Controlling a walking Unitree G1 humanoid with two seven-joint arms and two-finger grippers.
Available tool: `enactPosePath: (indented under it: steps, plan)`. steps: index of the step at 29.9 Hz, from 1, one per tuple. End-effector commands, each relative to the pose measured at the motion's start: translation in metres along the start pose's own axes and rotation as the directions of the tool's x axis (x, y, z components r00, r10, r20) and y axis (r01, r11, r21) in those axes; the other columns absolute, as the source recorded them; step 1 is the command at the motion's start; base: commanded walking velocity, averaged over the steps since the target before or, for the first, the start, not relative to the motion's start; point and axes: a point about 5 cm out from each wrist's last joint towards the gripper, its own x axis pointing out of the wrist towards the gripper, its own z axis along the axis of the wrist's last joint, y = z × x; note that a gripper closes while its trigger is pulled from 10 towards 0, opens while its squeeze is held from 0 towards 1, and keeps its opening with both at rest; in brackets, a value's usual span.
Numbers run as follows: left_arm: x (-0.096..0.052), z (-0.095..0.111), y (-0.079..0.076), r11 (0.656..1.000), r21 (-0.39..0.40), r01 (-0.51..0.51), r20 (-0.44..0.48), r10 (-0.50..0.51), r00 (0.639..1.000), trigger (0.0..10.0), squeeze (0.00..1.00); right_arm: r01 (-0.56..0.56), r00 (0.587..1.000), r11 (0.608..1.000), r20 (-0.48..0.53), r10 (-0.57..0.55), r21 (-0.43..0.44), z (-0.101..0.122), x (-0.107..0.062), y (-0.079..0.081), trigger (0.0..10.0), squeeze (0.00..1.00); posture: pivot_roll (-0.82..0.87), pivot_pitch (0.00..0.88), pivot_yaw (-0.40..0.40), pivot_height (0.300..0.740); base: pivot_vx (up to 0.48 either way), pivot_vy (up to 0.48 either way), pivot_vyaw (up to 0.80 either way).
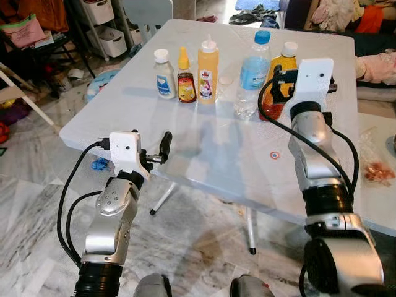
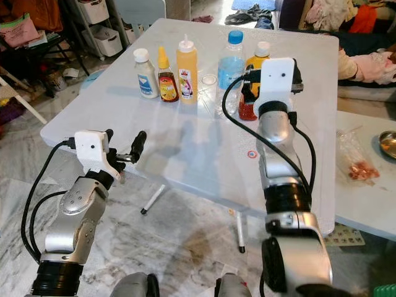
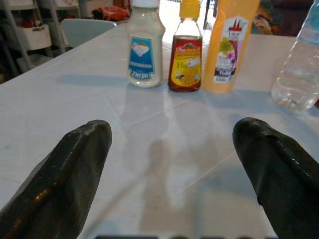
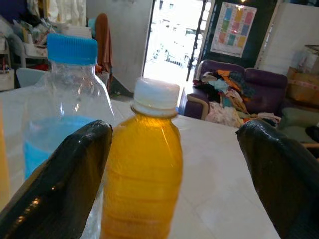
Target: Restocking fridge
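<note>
Both silver arms rise from the near foreground. Left gripper (image 1: 166, 146): hovers at the table's near-left edge, fingers (image 3: 65, 174) spread wide with only bare tabletop between them, aimed toward the row of bottles. Right gripper (image 4: 174, 164): raised over the table toward its far-right part, fingers (image 4: 60, 174) spread apart on either side of the orange juice bottle (image 4: 142, 174), not seen touching it.

Table (image 1: 204, 148): white, folding, standing on a marbled floor (image 1: 37, 247); a small red-and-blue sticker (image 1: 275, 154) lies near its right edge.

Row of bottles across the far half of the surface, running from the left edge side to the right:
- Water bottle (image 1: 252, 71): clear, blue cap and label, the tallest, just beside the orange juice bottle.
- Orange juice bottle: white cap, rightmost in the row, partly hidden behind the right wrist in the head views.
- Yellow squeeze bottle (image 1: 208, 71): white nozzle cap, mid-row.
- White bottle (image 1: 164, 75): blue label, leftmost.
- Honey bottle (image 1: 186, 80): yellow cap, dark amber, between the white bottle and the yellow squeeze bottle.
- Small clear cup (image 1: 226, 83): between the yellow squeeze bottle and the water bottle.
</note>
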Motion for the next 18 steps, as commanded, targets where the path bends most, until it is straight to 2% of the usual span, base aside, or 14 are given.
enactPosePath:
  steps: [1,18]
  plan:
    - [-0.003,0.001,0.001,1.0,0.001,0.008,-0.005,-0.008,1.0,10.0,0.0,0.002,1.0,1.0,0.014,-0.002,0.012,0.006,0.007,-0.001,10.0,0.0,0.02,0.111,0.102,0.74,0.0,0.0,0.0]
    - [-0.012,0.004,0.005,1.0,0.016,0.007,-0.033,-0.006,0.999,10.0,0.0,-0.065,0.997,0.998,0.035,0.066,-0.019,0.017,0.028,0.004,10.0,0.0,0.05,0.142,0.117,0.74,0.0,0.0,0.0]
